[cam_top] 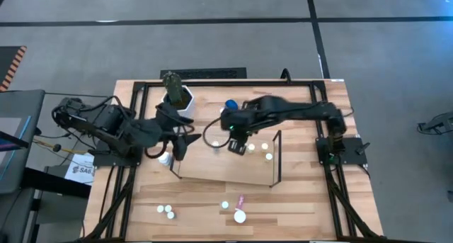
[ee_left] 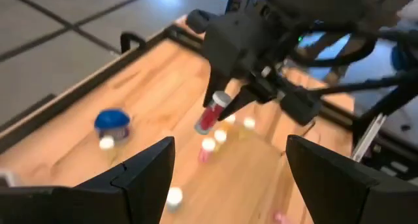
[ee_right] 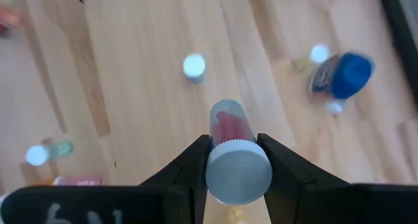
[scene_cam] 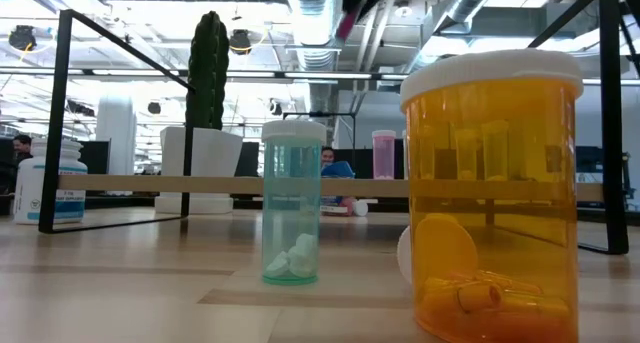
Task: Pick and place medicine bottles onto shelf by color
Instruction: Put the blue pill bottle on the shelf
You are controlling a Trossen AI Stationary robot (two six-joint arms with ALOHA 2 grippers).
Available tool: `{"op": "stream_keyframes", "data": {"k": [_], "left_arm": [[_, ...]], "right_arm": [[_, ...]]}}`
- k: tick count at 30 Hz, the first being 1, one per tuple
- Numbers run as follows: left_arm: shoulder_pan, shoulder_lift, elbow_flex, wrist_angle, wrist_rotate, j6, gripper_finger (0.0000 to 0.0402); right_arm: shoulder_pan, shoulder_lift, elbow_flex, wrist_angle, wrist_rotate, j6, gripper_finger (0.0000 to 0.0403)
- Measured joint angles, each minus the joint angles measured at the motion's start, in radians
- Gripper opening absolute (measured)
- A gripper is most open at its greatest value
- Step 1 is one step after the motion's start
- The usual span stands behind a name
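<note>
Above the wooden shelf [cam_top: 226, 173], a red-filled medicine bottle [ee_right: 230, 134] is pinched by the right gripper [ee_right: 233, 160]; the left gripper [ee_left: 225, 165] is held spread.

The bottle [ee_right: 232, 142] between the right gripper's [ee_right: 236, 160] black fingers has a white ribbed cap and clear walls over red contents. Ahead of that gripper, a blue-capped bottle [ee_right: 345, 75] lies on pale wood with darker grain lines. Near it stand white-capped bottles [ee_right: 194, 65]. One beside the gripper looks greenish [ee_right: 57, 149], though it is blurred. Close to the low camera stand an orange bottle [scene_cam: 492, 193] and a teal one [scene_cam: 292, 203], both white-capped. The cactus [scene_cam: 208, 71] is dark green in a white pot [scene_cam: 200, 168].
</note>
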State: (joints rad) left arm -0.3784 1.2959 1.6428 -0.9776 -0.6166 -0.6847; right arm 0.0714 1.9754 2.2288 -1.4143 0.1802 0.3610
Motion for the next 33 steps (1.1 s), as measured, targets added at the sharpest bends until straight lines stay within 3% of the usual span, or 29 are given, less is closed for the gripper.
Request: {"op": "stream_keyframes", "data": {"k": [19,33], "left_arm": [[-0.231,0.0,-0.006,-0.139,-0.081,-0.176,0.0281],[-0.287,0.0,-0.006,-0.128,-0.13,-0.233,0.0281]], "right_arm": [[0.013,0.264,-0.001,-0.01,-0.059,0.004,0.0134],[-0.007,0.288,-0.051,0.034,-0.063,-0.044,0.0134]]}}
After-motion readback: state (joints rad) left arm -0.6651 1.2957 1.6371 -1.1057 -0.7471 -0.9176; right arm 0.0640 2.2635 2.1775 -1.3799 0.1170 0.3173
